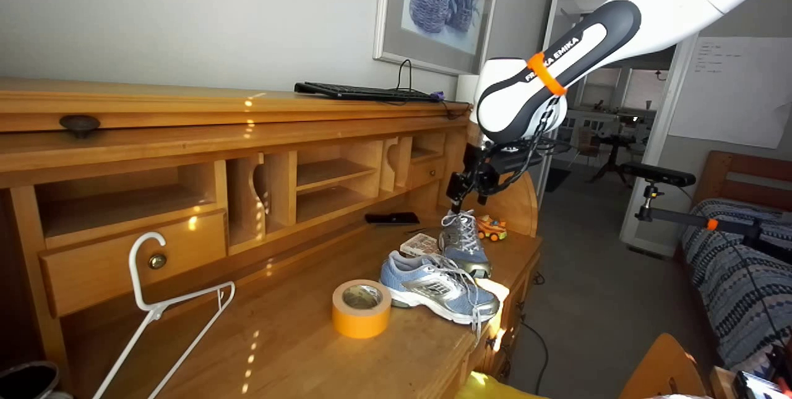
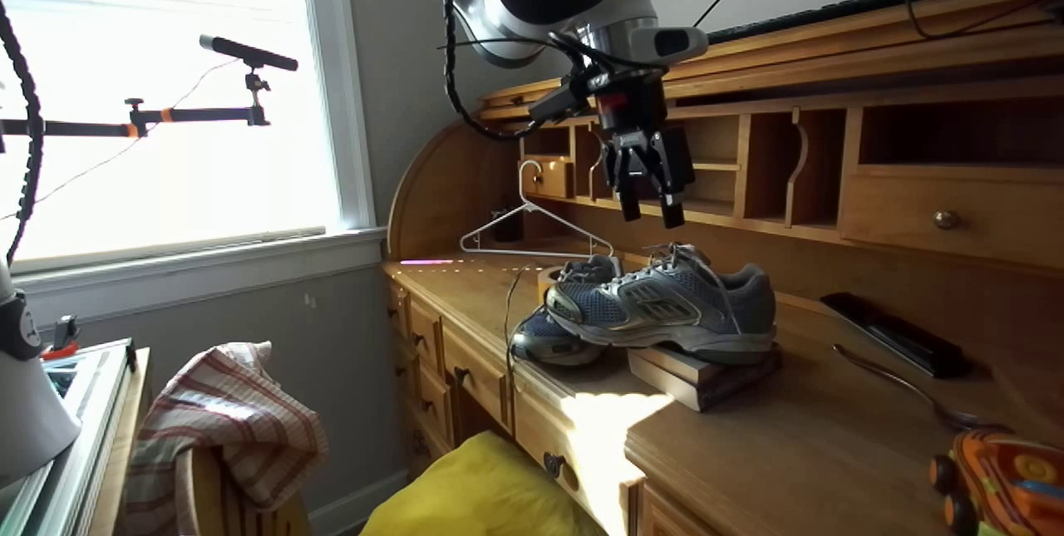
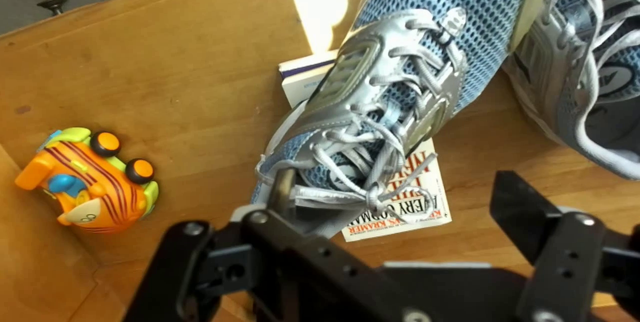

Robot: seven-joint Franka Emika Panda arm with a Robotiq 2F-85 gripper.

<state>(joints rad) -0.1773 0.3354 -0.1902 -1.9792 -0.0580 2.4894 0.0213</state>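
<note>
My gripper (image 3: pixel 397 189) is open with nothing between its fingers. It points down above a blue and silver running shoe (image 3: pixel 400 77). In an exterior view the gripper (image 2: pixel 651 214) shows a gap above the shoe (image 2: pixel 665 303); in the wrist view one finger overlaps the shoe's opening. This shoe, with loose grey laces, rests tilted on a small stack of books (image 2: pixel 677 370). The matching shoe (image 1: pixel 433 291) sits beside it on the desk (image 1: pixel 297 331) and shows in the wrist view at the right edge (image 3: pixel 560 57). Part of the opening is hidden by the finger.
A roll of orange tape (image 1: pixel 361 318) and a white hanger (image 1: pixel 151 309) are beside the shoes. An orange toy car (image 3: pixel 95 182), a black flat object (image 2: pixel 898 332) and a fork-like utensil (image 2: pixel 906 382) lie on the desk. Wooden cubbyholes (image 1: pixel 334 170) line its back.
</note>
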